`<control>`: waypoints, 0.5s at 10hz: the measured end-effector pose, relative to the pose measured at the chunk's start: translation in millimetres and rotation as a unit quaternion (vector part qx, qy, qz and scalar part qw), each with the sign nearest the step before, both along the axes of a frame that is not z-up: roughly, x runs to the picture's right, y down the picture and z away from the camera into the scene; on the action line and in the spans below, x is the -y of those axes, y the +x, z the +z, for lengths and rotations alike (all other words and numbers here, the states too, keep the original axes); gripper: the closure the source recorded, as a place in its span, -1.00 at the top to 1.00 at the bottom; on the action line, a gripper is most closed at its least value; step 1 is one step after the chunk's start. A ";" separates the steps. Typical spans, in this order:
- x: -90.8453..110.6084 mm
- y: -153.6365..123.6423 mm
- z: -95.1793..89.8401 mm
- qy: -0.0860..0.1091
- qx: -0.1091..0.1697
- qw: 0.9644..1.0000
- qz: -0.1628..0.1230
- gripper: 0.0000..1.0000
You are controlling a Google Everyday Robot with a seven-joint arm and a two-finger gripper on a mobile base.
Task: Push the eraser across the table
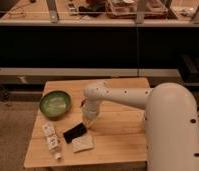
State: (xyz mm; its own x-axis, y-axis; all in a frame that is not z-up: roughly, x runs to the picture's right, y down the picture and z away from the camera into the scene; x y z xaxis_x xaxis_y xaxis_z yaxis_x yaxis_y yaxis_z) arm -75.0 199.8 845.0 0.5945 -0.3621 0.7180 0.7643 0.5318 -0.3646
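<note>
The eraser (74, 132) is a small flat black block lying on the light wooden table (123, 142), left of the middle and near the front. My gripper (89, 123) points down at the tabletop just right of the eraser, at its right end. Whether it touches the eraser cannot be made out. The white arm reaches in from the right, with its large white body at the lower right.
A pale whitish block (82, 144) lies just in front of the eraser. A green bowl (55, 103) stands at the table's left rear. Small white objects (51, 137) lie at the left front. A dark counter with shelves runs behind the table.
</note>
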 end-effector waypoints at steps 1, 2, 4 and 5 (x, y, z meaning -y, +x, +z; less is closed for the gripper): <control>-2.5 -4.3 -2.8 -0.001 0.006 1.000 -0.004 -0.96; -5.3 -10.3 -6.8 -0.002 0.014 1.000 -0.009 -0.96; -10.6 -21.1 -14.8 -0.004 0.029 0.999 -0.019 -0.96; -13.6 -25.4 -18.5 -0.005 0.036 0.999 -0.023 -0.96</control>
